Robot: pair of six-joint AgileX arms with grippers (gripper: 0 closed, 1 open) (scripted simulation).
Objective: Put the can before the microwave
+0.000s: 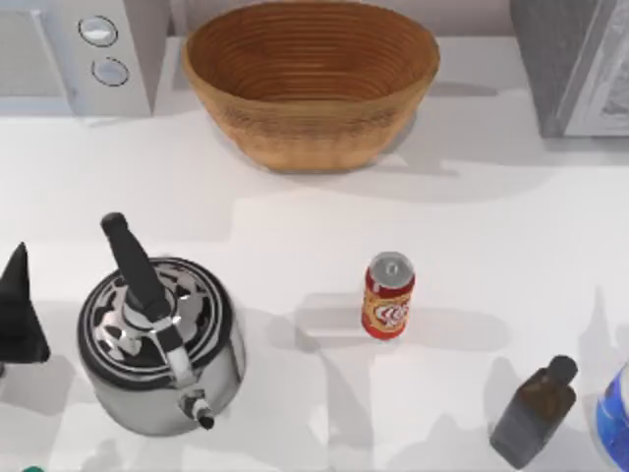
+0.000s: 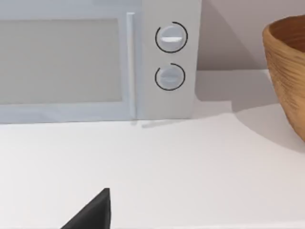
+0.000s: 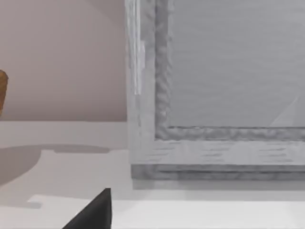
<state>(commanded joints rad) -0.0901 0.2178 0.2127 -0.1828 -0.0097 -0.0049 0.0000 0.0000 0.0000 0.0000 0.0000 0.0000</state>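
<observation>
your left gripper (image 1: 20,310) sat parked at the table's left edge, just beside the kettle (image 1: 157,339); i could not tell how its jaws stood. the microwave (image 1: 84,54) lay well ahead of it at the far left corner, its dials (image 2: 170,37) facing the bare table (image 1: 295,211) in front, which looked like the drop spot. the can (image 1: 389,297) stood upright well off to that gripper's right, past the kettle, with the basket (image 1: 310,79) beyond it. the brown bottle (image 1: 536,413) stood near the can's other side, close to where your right arm was parked; the right gripper's dark tip (image 3: 93,212) faced the speckled grey box (image 3: 214,86), jaws untold. the step in hand seemed to be the reach: you likely did best coming down over the can from above, clearing the kettle's handle (image 1: 133,261), and gripping mid-body so it stayed upright.
</observation>
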